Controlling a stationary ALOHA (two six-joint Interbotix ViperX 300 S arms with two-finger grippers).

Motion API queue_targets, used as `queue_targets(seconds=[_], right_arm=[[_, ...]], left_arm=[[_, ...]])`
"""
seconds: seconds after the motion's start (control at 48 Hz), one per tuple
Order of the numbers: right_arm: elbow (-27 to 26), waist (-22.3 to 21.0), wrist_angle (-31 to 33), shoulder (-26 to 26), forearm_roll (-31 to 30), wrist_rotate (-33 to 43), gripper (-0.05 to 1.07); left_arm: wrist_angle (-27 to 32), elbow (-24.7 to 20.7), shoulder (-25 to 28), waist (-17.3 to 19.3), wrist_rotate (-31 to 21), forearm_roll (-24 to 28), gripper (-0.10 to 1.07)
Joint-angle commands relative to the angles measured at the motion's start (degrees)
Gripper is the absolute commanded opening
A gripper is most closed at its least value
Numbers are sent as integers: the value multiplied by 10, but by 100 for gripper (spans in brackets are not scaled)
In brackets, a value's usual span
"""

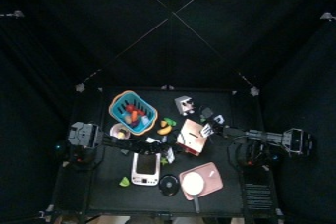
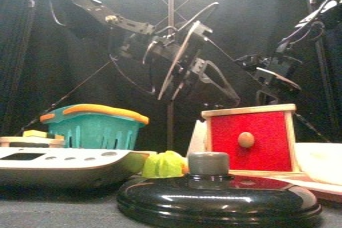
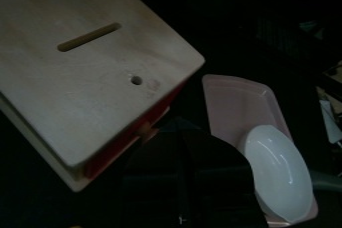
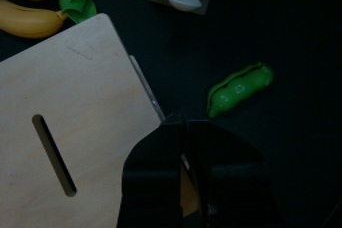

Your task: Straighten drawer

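The drawer [image 1: 197, 136] is a tan box with a red front and a round wooden knob [image 2: 246, 140]. It stands skewed near the table's middle. Its slotted wooden top fills much of the left wrist view [image 3: 94, 62] and the right wrist view [image 4: 67, 122]. My right gripper [image 4: 187, 177] hovers above the table beside the box's long edge, shut with nothing in it. Only a dark shape of my left gripper [image 3: 217, 177] shows, above the gap between the box and the pink dish [image 3: 254, 112]. Neither gripper touches the drawer.
A teal basket [image 1: 132, 110] stands at the back left and a white device [image 1: 145, 167] at the front left. The pink dish [image 1: 201, 181] holds a white pan. A banana [image 4: 30, 17], a green pod [image 4: 238, 90] and a black round lid [image 2: 214, 197] lie around the box.
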Motion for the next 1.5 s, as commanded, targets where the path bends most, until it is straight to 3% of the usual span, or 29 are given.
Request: queue_targets(seconds=[0.0,0.333,0.583,0.771,0.958,1.25,1.479], right_arm=[[-7,0,3,-18,3,1,35],[8,3,49,-102,17,3,35],[31,7,119,-162,106,3,35],[64,41,86,-165,160,4,35],[95,80,5,-155,185,4,35],[103,79,-26,-139,189,4,35],[103,73,-26,-135,179,4,35]], left_arm=[[-5,5,-42,-1,0,6,31],[-27,68,-78,19,0,6,31],[-27,90,-76,66,-1,5,31],[-27,92,-78,85,-1,6,31],[-27,80,-58,112,0,6,31],[-24,40,-4,134,-1,5,31],[-20,11,3,131,-1,6,31]])
